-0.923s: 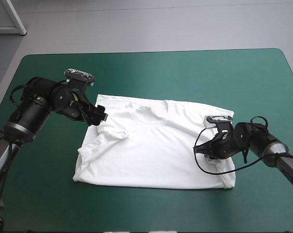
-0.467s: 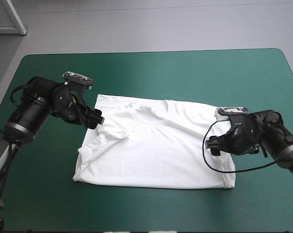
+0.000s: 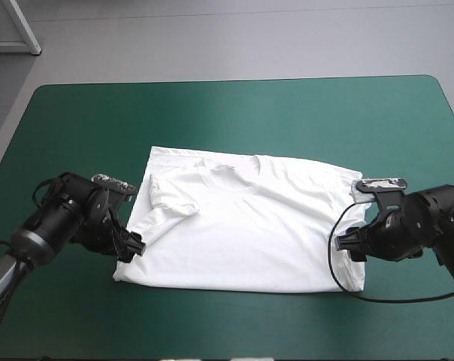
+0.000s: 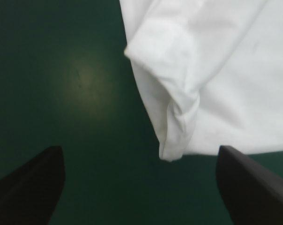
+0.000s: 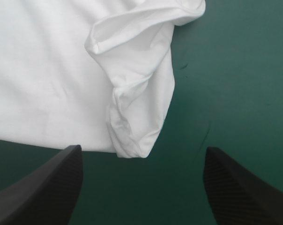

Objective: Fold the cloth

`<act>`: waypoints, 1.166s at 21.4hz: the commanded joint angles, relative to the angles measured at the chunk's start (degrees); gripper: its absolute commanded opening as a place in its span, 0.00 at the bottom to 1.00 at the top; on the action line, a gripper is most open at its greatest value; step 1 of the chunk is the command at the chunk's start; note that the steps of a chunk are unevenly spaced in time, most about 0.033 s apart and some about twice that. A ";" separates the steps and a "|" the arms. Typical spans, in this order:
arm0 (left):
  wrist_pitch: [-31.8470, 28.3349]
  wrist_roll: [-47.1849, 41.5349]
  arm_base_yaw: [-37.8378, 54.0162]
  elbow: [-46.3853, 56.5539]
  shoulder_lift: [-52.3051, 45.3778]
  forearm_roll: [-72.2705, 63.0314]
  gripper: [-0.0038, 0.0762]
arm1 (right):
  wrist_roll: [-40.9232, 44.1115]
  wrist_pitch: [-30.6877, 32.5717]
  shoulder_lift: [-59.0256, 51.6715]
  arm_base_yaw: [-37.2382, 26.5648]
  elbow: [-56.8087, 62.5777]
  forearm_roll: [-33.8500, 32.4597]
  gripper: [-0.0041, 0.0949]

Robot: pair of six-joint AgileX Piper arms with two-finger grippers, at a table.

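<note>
The T-shirt (image 3: pixel 242 226) lies flat mid-frame on the desk (image 3: pixel 249 113); left end effector (image 3: pixel 133 248) and right end effector (image 3: pixel 352 244) stand open at its lower corners. Pinching just one layer could skew the fold

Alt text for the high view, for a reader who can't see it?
A white T-shirt lies spread flat, collar toward the far edge, on a teal-green table. The left gripper sits by its near left corner, the right gripper by its near right corner, neither holding it.
</note>
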 commanded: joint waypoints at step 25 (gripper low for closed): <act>-21.48 0.12 -0.23 17.12 3.25 -15.43 0.04 | -2.82 -5.81 5.08 0.00 8.29 7.26 0.63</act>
